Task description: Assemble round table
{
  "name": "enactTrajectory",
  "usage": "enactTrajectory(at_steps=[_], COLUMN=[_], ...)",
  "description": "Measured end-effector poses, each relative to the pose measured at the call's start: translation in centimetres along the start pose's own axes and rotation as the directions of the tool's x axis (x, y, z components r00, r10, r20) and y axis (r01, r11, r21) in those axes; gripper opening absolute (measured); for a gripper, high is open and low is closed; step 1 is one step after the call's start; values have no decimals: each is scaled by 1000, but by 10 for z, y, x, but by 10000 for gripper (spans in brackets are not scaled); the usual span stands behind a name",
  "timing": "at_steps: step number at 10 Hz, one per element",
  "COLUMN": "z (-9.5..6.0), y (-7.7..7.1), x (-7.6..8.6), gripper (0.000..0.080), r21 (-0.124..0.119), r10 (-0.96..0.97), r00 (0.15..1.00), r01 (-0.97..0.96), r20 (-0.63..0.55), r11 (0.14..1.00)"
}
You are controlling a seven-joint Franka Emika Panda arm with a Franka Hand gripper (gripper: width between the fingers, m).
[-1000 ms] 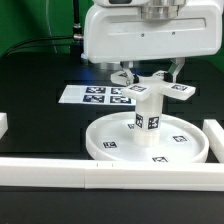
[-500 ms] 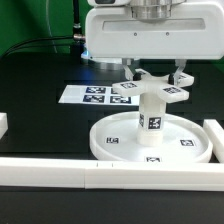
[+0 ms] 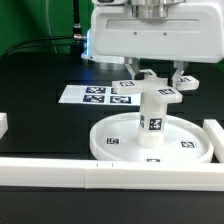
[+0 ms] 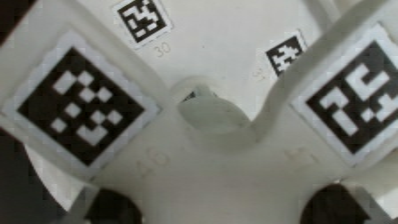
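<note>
Round-table parts sit stacked on the black tabletop (image 3: 40,100): the rimmed disc (image 3: 110,145) lies flat, the short post (image 3: 151,118) stands upright on its hub, and the cross-shaped foot (image 3: 157,87) rests atop the post. The end effector (image 3: 153,72) sits clamped on the foot. Behind lies the marker board (image 3: 85,95).

The disc (image 3: 150,140) lies at lower centre with the post (image 3: 150,120) upright on its hub. The foot (image 3: 152,86) sits atop the post, under the gripper (image 3: 152,72). The marker board (image 3: 92,95) lies at centre left, bars (image 3: 60,173) along the bottom.
</note>
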State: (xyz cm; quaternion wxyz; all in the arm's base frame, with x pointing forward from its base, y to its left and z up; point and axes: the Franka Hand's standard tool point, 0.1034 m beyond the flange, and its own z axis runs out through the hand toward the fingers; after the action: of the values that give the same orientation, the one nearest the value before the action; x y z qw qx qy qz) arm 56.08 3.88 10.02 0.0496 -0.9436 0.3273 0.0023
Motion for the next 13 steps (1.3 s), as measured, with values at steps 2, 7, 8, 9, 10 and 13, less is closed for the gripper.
enactTrajectory(at_steps=[2,7,8,9,10,13], z=[0,0,0,0,0,1], y=[0,1,1,1,0,0], x=[0,1,1,2,2,2], gripper=[442,442,442,442,442,442], r21=[7,78,80,87,90,87], r10=[138,607,646,709,750,791], r00=[990,794,763,704,659,610], r01=[-138,-607,-646,-710,-751,-792], r20=[1,27,34,44,50,54], r11=[990,791,759,699,654,605])
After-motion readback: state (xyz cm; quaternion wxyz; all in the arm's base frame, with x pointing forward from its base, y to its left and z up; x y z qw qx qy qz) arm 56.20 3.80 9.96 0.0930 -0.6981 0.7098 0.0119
